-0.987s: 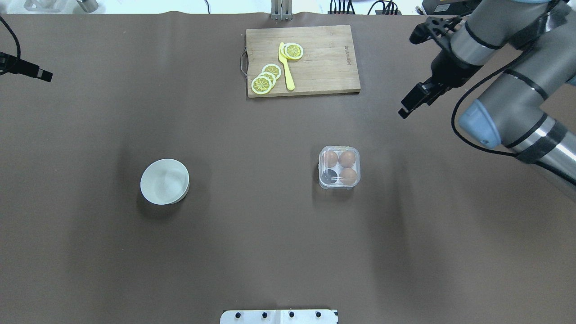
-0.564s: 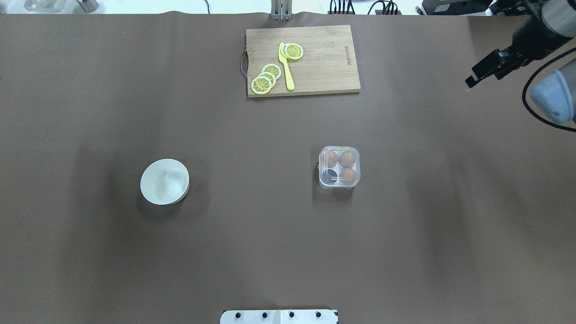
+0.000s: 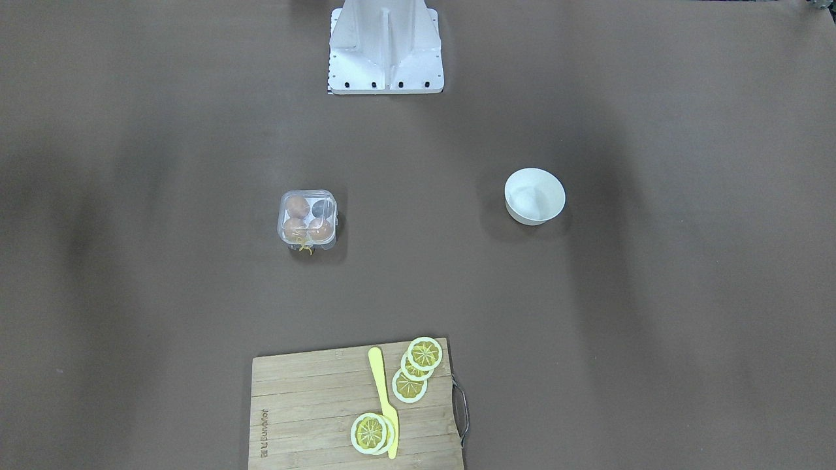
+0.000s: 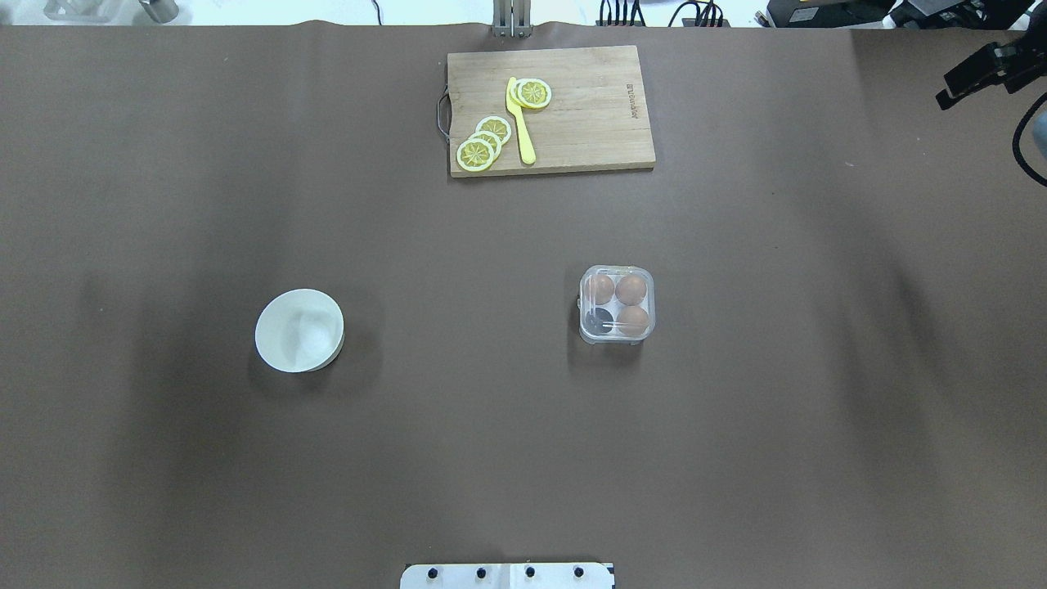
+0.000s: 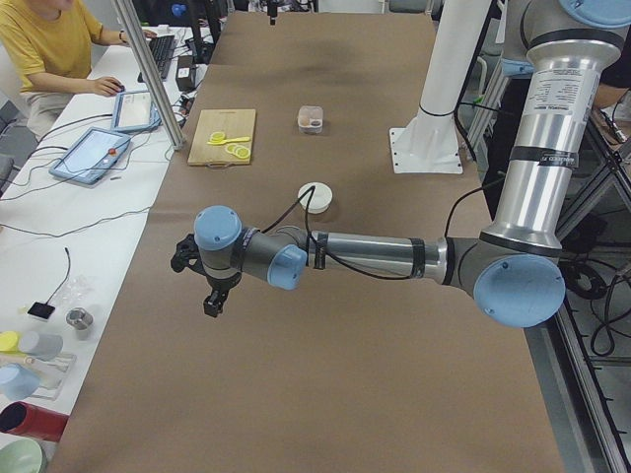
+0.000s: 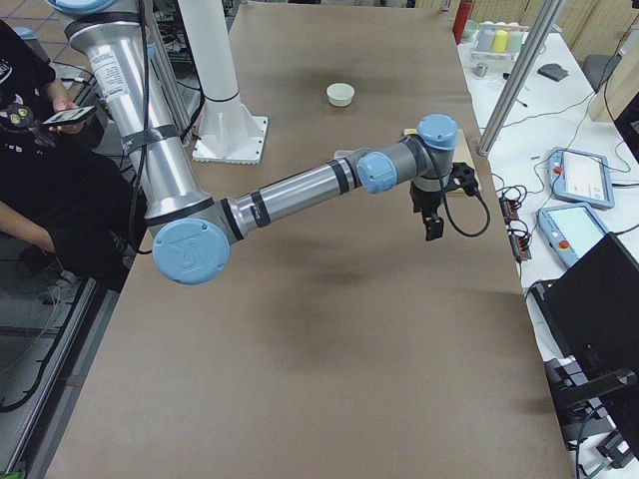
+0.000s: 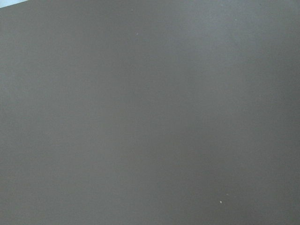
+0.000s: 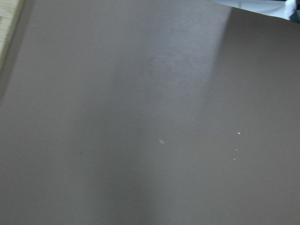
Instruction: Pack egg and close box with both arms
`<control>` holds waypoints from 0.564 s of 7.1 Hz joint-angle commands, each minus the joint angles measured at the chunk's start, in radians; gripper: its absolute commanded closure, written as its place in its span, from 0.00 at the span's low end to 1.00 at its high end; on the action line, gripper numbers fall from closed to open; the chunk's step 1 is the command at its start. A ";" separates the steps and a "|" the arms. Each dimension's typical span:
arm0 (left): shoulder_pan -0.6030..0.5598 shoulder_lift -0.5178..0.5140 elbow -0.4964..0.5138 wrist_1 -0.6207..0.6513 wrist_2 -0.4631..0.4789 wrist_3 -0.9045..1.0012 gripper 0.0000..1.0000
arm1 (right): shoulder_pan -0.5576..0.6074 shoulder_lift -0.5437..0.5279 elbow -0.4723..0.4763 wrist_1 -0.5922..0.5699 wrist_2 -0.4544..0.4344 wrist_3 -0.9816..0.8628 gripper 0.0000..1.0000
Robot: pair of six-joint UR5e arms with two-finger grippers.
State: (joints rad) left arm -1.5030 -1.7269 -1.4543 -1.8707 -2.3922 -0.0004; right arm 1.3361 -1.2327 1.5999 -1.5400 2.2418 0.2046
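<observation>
**Arms drawn back, box shut with three eggs inside**

The right arm (image 6: 300,190) has swung away from beside the box (image 4: 617,303) to the tabletop's (image 4: 523,425) 2 o'clock corner. The left arm (image 5: 365,254) has left the overhead view, off past 9 o'clock. I cannot tell whether either set of jaws is apart or together. To me this reads as packing done and the arms retreating. The box sits just toward 3 o'clock of centre, lid down. Count: two arms; one box; three eggs (image 4: 631,289) in it, the packed one indistinguishable from the others, and one cell dark and unfilled; one bowl (image 4: 299,330) at 9 o'clock, no egg in it; one board (image 4: 589,123) at 12 o'clock; one knife (image 4: 520,123); about five overlapping lemon slices (image 4: 475,154).
</observation>
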 commanded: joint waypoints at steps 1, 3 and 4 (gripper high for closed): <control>-0.002 0.006 0.009 0.004 0.002 0.003 0.04 | 0.067 -0.017 -0.140 0.000 -0.030 -0.083 0.00; 0.001 0.006 0.026 0.002 0.001 0.003 0.04 | 0.112 -0.054 -0.204 0.003 -0.010 -0.097 0.00; 0.001 0.009 0.026 0.002 0.001 0.003 0.04 | 0.112 -0.074 -0.202 0.004 0.001 -0.097 0.00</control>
State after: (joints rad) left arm -1.5023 -1.7202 -1.4307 -1.8678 -2.3913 0.0026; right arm 1.4383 -1.2827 1.4087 -1.5367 2.2311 0.1117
